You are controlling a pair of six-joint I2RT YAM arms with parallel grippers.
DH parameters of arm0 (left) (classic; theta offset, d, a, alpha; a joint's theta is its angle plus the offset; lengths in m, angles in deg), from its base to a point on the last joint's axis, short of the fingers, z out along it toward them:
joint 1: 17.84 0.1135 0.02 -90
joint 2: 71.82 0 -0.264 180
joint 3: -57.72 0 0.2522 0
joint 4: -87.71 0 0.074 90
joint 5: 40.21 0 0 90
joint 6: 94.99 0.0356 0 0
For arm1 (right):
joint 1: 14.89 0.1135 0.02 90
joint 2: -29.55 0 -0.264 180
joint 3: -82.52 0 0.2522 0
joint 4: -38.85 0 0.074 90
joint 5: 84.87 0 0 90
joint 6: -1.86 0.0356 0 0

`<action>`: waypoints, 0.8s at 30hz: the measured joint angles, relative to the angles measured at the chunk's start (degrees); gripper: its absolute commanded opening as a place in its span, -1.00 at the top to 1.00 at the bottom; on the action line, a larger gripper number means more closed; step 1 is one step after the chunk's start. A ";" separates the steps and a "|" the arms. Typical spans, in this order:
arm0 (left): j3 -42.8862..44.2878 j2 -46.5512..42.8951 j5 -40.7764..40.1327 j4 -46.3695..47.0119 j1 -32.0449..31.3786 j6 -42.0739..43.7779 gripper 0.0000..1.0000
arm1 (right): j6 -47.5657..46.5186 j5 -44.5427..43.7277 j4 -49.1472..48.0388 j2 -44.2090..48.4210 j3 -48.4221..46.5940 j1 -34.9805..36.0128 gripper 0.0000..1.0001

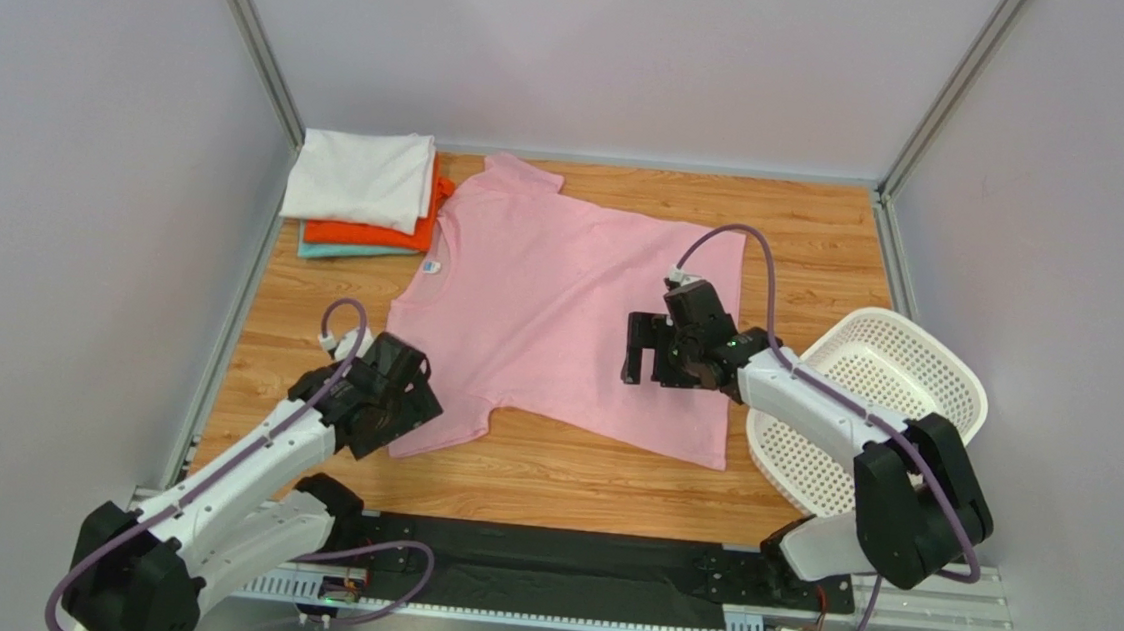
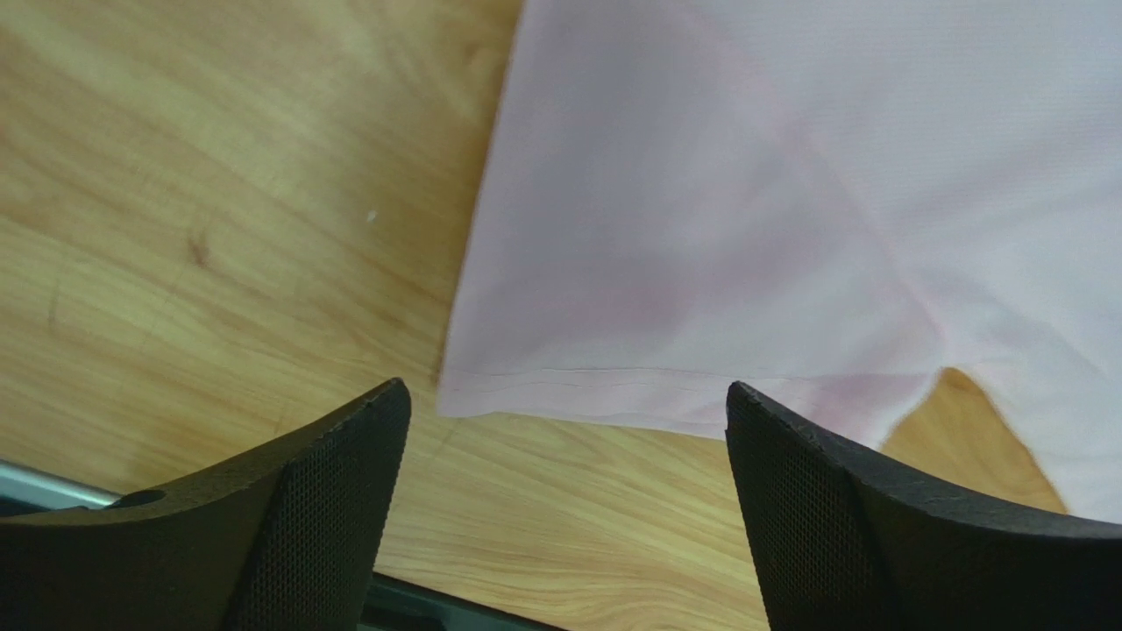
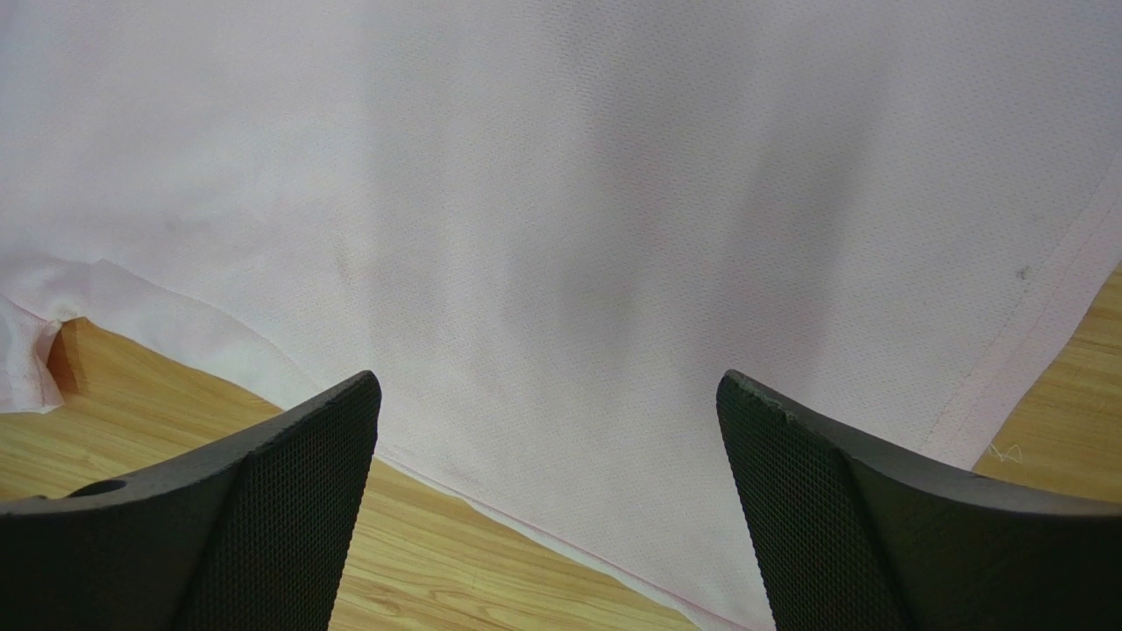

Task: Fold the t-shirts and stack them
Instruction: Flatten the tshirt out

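**Both hands wide above the pink shirt**

Black mesh-faced fingers of my left gripper frame the near-left sleeve of the pink t-shirt. The jaws are spread far apart with nothing between them, and the sleeve's stitched hem runs across the gap just past the tips. My right gripper is equally wide and empty. It hangs over the shirt's body near the bottom hem, with the near side seam crossing below the fingertips. From the wrist view I can't tell whether those tips touch the cloth or sit just above it.

Seen from overhead, the pink shirt lies spread flat on the wooden table, collar and small neck label to the left, bottom hem to the right. At the far left corner sits a folded stack: white t-shirt on top, orange-red t-shirt under it, teal t-shirt at the bottom. The pink shirt's collar end touches that stack. A white perforated basket is tilted at the table's right edge, beside my right arm.
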 measured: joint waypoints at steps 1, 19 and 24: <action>-1.31 -0.83 0.00 -0.52 0.00 -0.70 -0.86 | 0.00 0.00 0.02 0.09 0.09 0.00 -1.00; -5.62 2.01 -0.37 -2.34 0.00 -4.24 0.21 | 0.22 -0.61 1.18 2.23 1.77 0.00 -1.00; -3.91 6.71 1.09 0.59 0.00 -3.82 0.81 | 0.22 -1.40 1.77 3.39 1.77 0.00 -1.00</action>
